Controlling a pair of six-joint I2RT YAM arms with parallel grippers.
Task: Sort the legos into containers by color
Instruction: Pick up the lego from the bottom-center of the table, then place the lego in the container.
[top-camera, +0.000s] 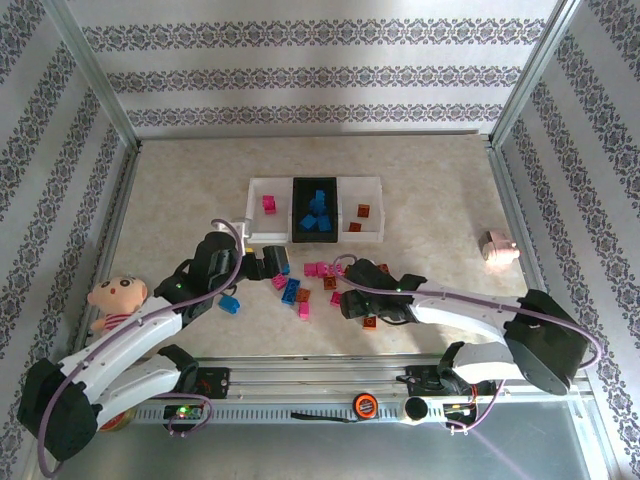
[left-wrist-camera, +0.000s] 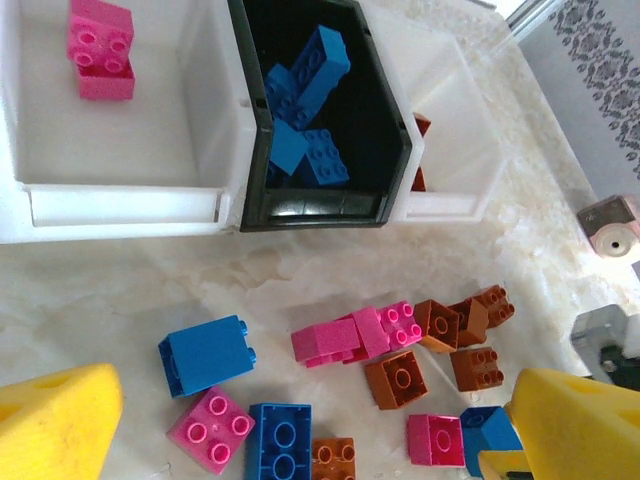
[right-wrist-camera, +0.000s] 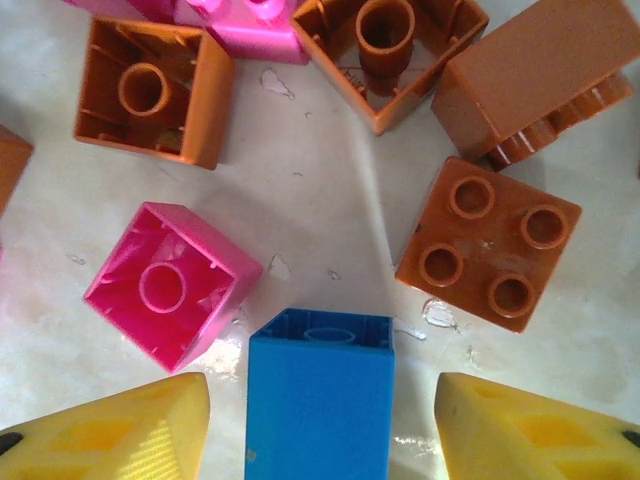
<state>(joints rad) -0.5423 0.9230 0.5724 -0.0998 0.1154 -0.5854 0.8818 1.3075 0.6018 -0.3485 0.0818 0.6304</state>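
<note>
The right fingers (right-wrist-camera: 110, 432) hang low over the surface (right-wrist-camera: 330, 230), straddling a blue brick (right-wrist-camera: 320, 395) that lies on its side, a smooth face up. They are partly open, with a slim gap on each side of the brick, so nothing is gripped yet. The straddle looks like the set-up for a pinch across its flat flanks. Just beyond lie a pink brick (right-wrist-camera: 170, 285), hollow side up, and a brown brick (right-wrist-camera: 487, 245), studs up. Both are apart from the blue one, which leaves the fingers room to close.

The left fingers (left-wrist-camera: 55, 420) are spread wide and hold nothing. They hover above the loose legos (left-wrist-camera: 380, 350), blue, pink and brown pieces scattered on the surface, some touching, just short of the containers (top-camera: 316, 239). Wide and empty over the heap, they seem placed for a fresh pick.

Farther out the containers sit joined in a row. The left white tray (left-wrist-camera: 130, 205) holds pink pieces (left-wrist-camera: 100, 45), the black tray (left-wrist-camera: 310, 210) a blue pile (left-wrist-camera: 305, 110), and the right white tray (left-wrist-camera: 450, 200) a few brown ones (top-camera: 363, 210). That sets the colour plan, so the straddled blue brick belongs in the black tray. More legos lie loose than sorted, and I judge the job under way but well short of done.
</note>
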